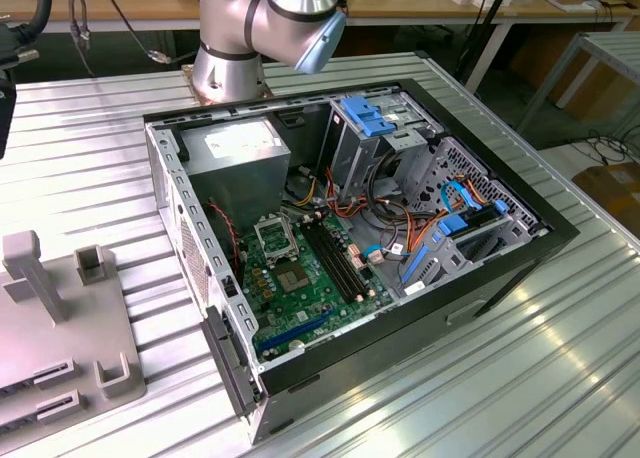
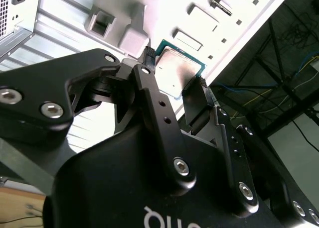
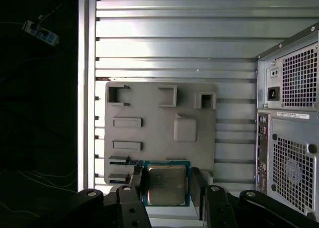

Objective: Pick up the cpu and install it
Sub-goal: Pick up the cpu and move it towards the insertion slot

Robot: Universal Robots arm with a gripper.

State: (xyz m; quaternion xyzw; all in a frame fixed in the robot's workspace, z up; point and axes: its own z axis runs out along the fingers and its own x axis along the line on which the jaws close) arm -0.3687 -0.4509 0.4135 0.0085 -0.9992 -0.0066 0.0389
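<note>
Hand: the hand (image 3: 167,179) was clamped on the cpu (image 3: 167,186), one finger (image 2: 149,76) on each of two opposite edges, in both wrist views.
Cpu: it hung flat in the hand, metal top towards the first wrist camera, with a thin green rim around the lid. It looked clear of the tray (image 3: 149,133), which lay well beneath it on the bench (image 1: 100,168).
Tray: in the exterior view, a grey moulded block at about 8 o'clock from the case (image 1: 480,298).
Case: it lay open on its side, and the arm (image 1: 265,28) stood at about 12 o'clock from it.
Socket: the socket (image 1: 275,240) sat on the board (image 1: 300,288) towards 8 o'clock inside the case, and its frame looked unfilled.
Handling: I judged the chip light, thin and stiff. Its smooth lid was likely slippery, and its underside was probably easy to damage.
Hold: the side edges seemed the right place. A light, level pinch there would keep the faces untouched.
Progress: picked up, not yet installed.
</note>
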